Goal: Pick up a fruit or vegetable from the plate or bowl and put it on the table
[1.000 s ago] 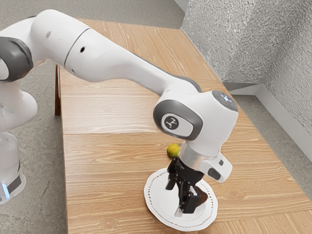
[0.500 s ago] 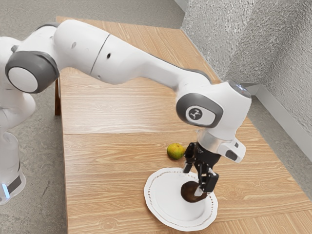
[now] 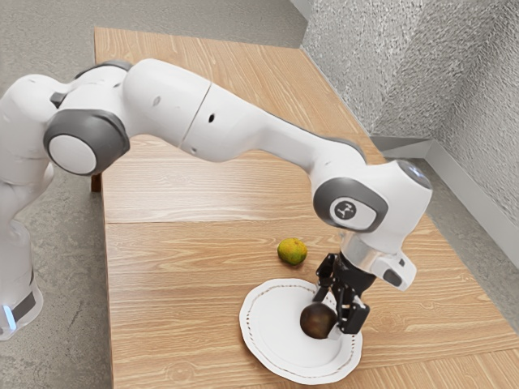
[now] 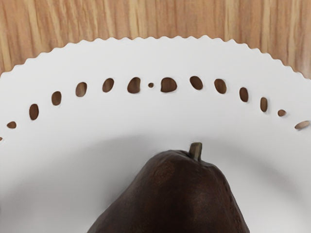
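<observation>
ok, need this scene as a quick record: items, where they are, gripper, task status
target: dark brown pear, stem visible
target_location: on the plate
plate: round, white, scalloped edge, ring of holes near the rim
other_fruit: yellow-green citrus fruit, on the table, just off the plate
gripper: low over the plate, right at the pear
grip_on_pear: can't tell
task_status: pear still on the plate
</observation>
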`<action>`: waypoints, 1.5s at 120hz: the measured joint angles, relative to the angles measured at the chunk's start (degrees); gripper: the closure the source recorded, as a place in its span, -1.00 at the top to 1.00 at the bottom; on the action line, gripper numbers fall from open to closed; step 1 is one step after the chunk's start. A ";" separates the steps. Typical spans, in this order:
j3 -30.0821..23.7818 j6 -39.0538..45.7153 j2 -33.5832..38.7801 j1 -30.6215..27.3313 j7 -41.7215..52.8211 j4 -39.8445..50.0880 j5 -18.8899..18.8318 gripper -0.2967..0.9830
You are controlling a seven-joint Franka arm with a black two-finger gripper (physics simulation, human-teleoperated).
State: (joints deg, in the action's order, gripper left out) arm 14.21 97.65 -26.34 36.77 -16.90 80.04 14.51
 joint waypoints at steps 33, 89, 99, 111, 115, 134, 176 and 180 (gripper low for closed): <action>-0.64 -0.61 0.05 0.08 1.72 -0.04 0.11 0.54; -0.37 -2.03 0.30 0.89 2.27 1.33 0.24 0.54; -0.40 -2.12 0.28 0.98 2.14 1.36 0.23 0.52; -0.41 -2.38 0.34 1.02 1.90 1.35 0.16 0.36; -0.41 -2.47 0.35 0.98 1.82 1.32 0.11 0.27; -0.16 -3.28 2.18 0.73 1.43 1.13 -0.58 -0.04; 22.96 -9.09 10.38 0.55 0.96 1.16 -2.44 -0.15; 26.66 -9.75 10.48 0.39 1.13 1.16 -2.46 -0.14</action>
State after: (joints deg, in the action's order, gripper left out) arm 40.87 87.90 -15.86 37.16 -15.77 81.20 12.05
